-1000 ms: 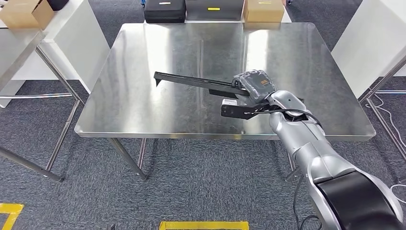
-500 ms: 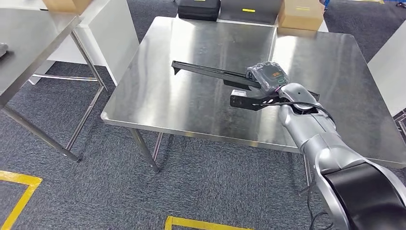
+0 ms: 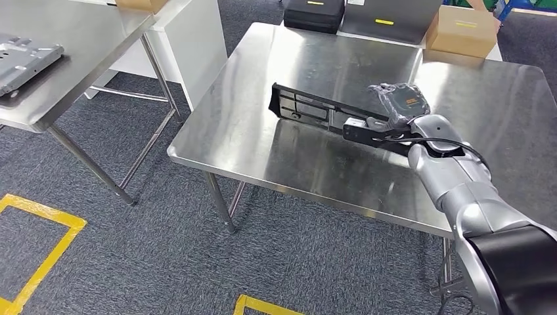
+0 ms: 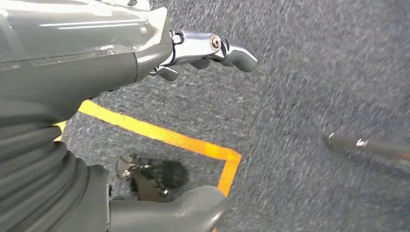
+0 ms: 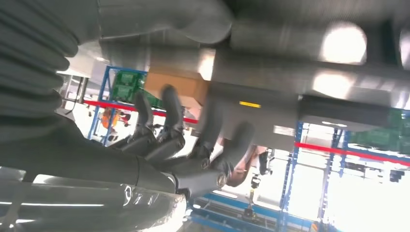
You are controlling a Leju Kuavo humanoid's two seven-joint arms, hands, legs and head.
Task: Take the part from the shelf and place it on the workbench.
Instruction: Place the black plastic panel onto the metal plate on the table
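The part (image 3: 309, 108) is a long black bracket tipped up on its long edge on the steel workbench (image 3: 263, 151), its broad face turned toward me. My right hand (image 3: 399, 100) hovers at the part's right end, the black wrist camera mount just below it. In the right wrist view the hand (image 5: 193, 140) has its fingers (image 5: 169, 121) spread, and nothing lies between them and the thumb. My left hand (image 4: 203, 48) hangs over the carpet and holds nothing.
A second steel table (image 3: 79, 85) stands at the left with a grey metal plate (image 3: 26, 59) on it. Black cases (image 3: 315, 13) and a cardboard box (image 3: 463, 29) sit beyond the workbench. Yellow tape (image 3: 39, 256) marks the carpet.
The whole view has swung to the left, bringing the second table in. The part, seen edge-on before, now shows its broad face on the workbench.
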